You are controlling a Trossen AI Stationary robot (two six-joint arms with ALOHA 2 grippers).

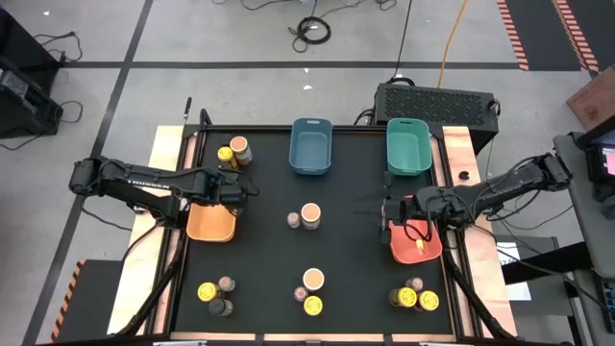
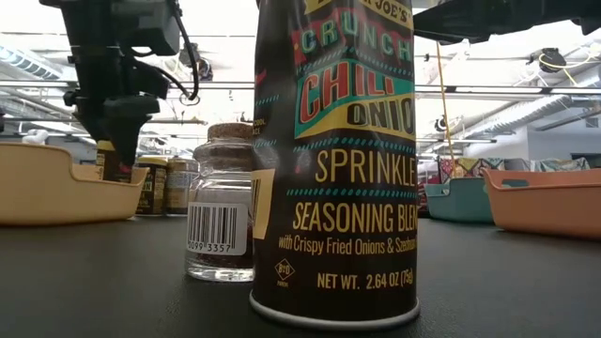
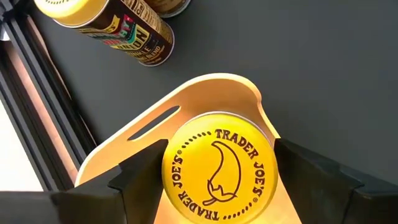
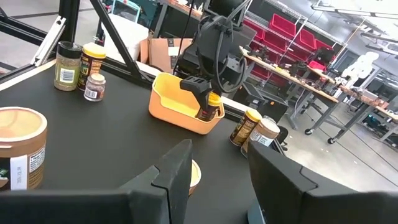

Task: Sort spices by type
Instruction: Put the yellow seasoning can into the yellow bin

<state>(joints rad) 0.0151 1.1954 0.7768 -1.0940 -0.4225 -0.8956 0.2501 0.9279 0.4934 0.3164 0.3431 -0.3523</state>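
My left gripper (image 3: 217,186) points down into the orange bin (image 1: 211,226) at the table's left. Its fingers are closed on a yellow-lidded spice jar (image 3: 219,168) that stands upright on the bin's floor (image 4: 211,107). The lid hides the jar's sides, and the fingers press against it from both sides. My right gripper (image 4: 217,180) hangs level above the red bin (image 1: 415,242) at the right, open, with nothing between its fingers. Other spice jars stand in small groups on the black table (image 1: 356,259).
A blue bin (image 1: 310,146) and a teal bin (image 1: 408,146) stand at the far edge. Jars stand at far left (image 1: 235,152), centre (image 1: 309,213), near centre (image 1: 313,281), near left (image 1: 213,293) and near right (image 1: 416,299). A tall jar (image 2: 333,160) fills the low view.
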